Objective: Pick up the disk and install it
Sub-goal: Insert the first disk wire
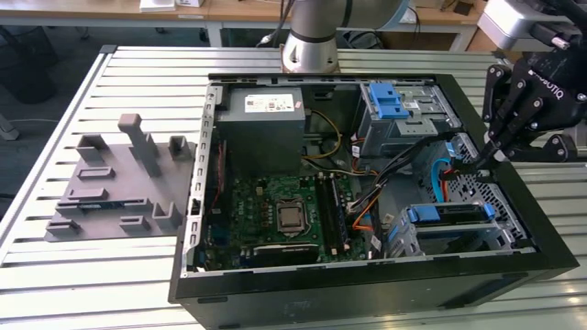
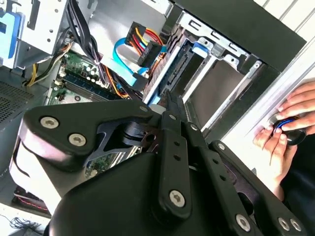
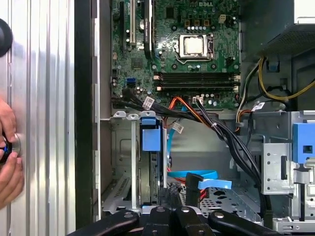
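The disk (image 1: 447,214) sits edge-up in the lower drive cage (image 1: 495,240) of the open computer case (image 1: 367,289), with blue plastic at both ends. In the first wrist view its blue rail tab (image 3: 151,133) shows on top of the dark disk (image 3: 146,179). In the second wrist view the disk (image 2: 172,73) lies in the same cage. My gripper (image 1: 479,162) hangs over the case's wall on the exterior view's right, just beyond the cage, above blue and orange cables. Its black fingers (image 3: 162,216) lie close together with nothing between them; the gripper (image 2: 168,98) points towards the cage.
A person's hand (image 2: 288,123) rests on the slatted table beside the case, holding a small dark thing; the hand (image 3: 7,147) also appears in the first wrist view. A grey fixture (image 1: 119,185) lies at the exterior view's left. Inside the case are a motherboard (image 1: 284,213), grey power supply (image 1: 266,124) and an upper cage with a blue clip (image 1: 390,103).
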